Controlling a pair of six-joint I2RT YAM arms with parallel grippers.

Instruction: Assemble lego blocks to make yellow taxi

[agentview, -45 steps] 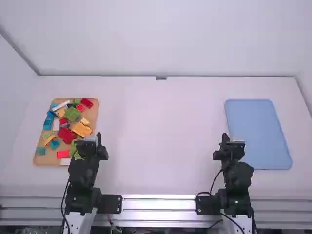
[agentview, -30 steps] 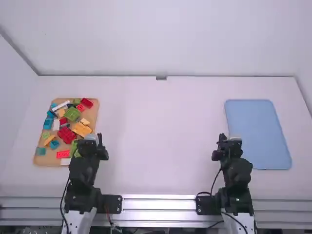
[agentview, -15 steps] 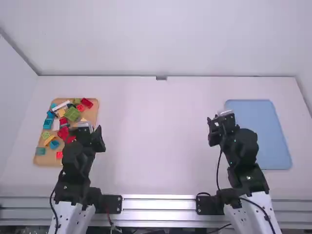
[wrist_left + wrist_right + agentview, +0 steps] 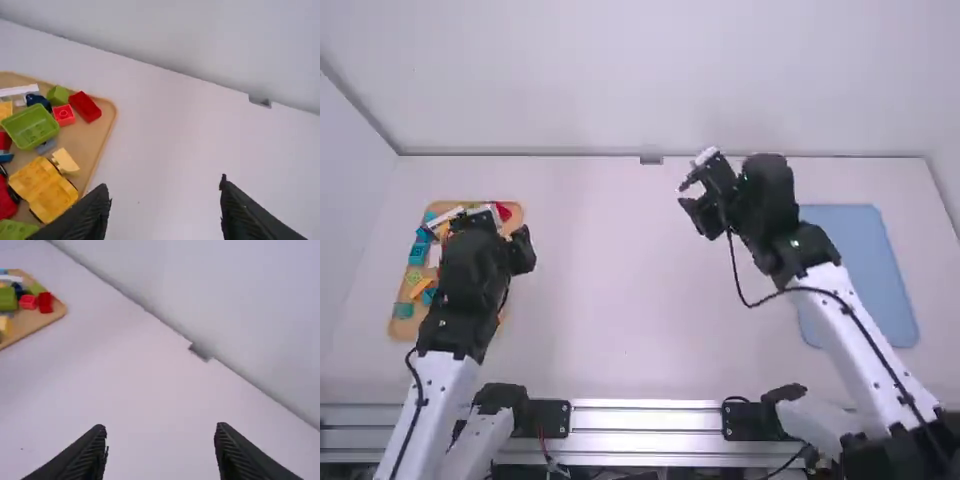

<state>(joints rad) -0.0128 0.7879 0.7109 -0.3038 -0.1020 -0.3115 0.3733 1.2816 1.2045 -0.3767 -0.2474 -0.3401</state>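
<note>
the left gripper [image 4: 498, 228] is above the right edge of the wooden tray [image 4: 400, 330], toward its far end, and its two fingers [image 4: 92, 212] are spread wide. the right gripper [image 4: 683, 195] is over the far part of the white table [image 4: 620, 290], right of the middle, its fingers [image 4: 90, 452] spread wide too.

the tray lies near the table's left edge and holds the lego pieces in a loose mix. a yellow block with dark wheels [image 4: 37, 177] sits by the tray's right edge, with a small pale yellow block [image 4: 65, 162] just beside it, toward the far edge. farther in is a green open-topped block [image 4: 30, 126]. in the far right corner are a longer red block [image 4: 85, 106] and, just beside it, a smaller red block [image 4: 63, 115], with a green block [image 4: 58, 95] and a dark blue piece [image 4: 38, 101] near them. a long white piece [image 4: 444, 217] lies slantwise close to the tray's far left corner. along the left edge are a blue block [image 4: 417, 254] and, nearer the near left corner, a teal block [image 4: 403, 310].

a flat blue mat [image 4: 870, 265] lies toward the table's right edge.
</note>
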